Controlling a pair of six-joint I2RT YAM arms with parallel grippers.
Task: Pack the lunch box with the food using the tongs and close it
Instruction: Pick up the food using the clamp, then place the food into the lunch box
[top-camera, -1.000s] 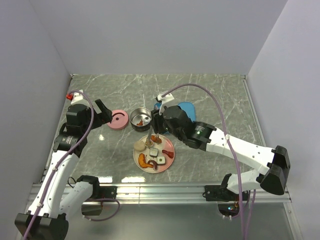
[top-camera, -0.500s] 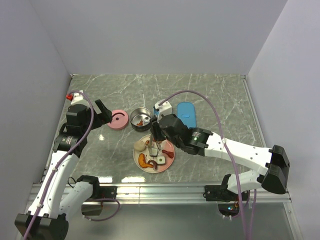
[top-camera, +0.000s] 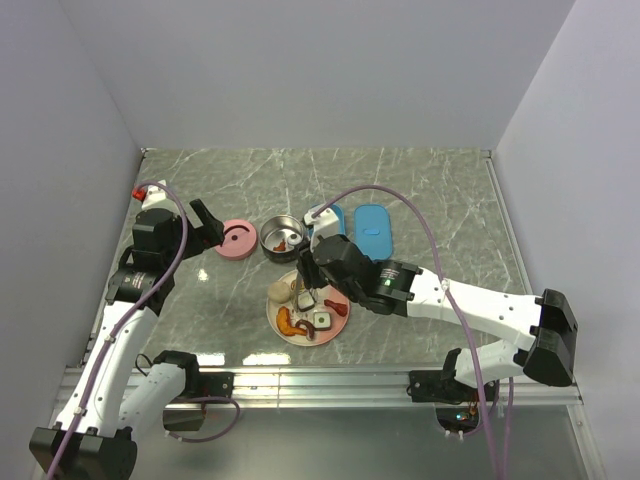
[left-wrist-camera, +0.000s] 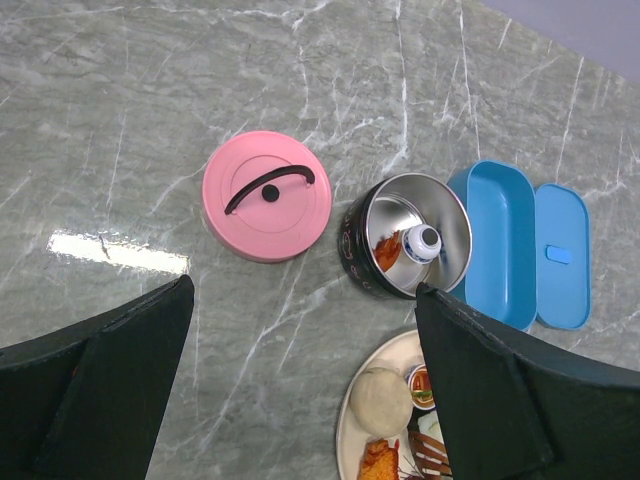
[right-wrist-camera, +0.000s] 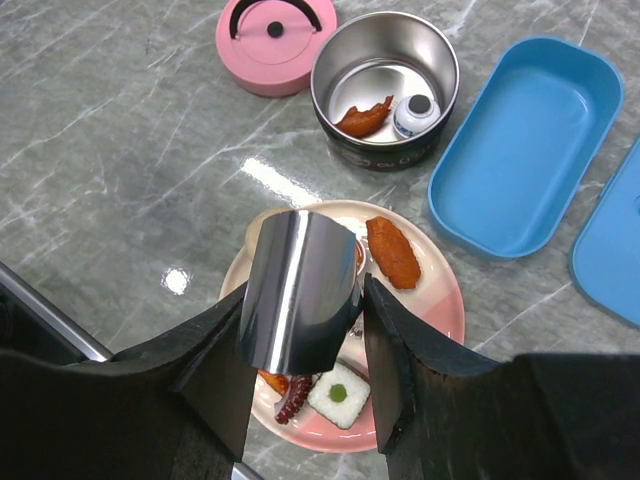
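One pot, top centre, holds one shrimp, one white piece; right gripper pinches tongs, left gripper spread.

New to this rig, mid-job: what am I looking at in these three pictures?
Two robot arms, each ending in a two-finger gripper. The wide picture looks down from above and behind them; the other two come from cameras on each wrist. The right gripper is shut on shiny metal tongs, above a pink plate of toy food. The left gripper is open and empty, above the table. Also there: a pink lid, a steel pot holding a shrimp and one white piece, a blue box and blue lid.
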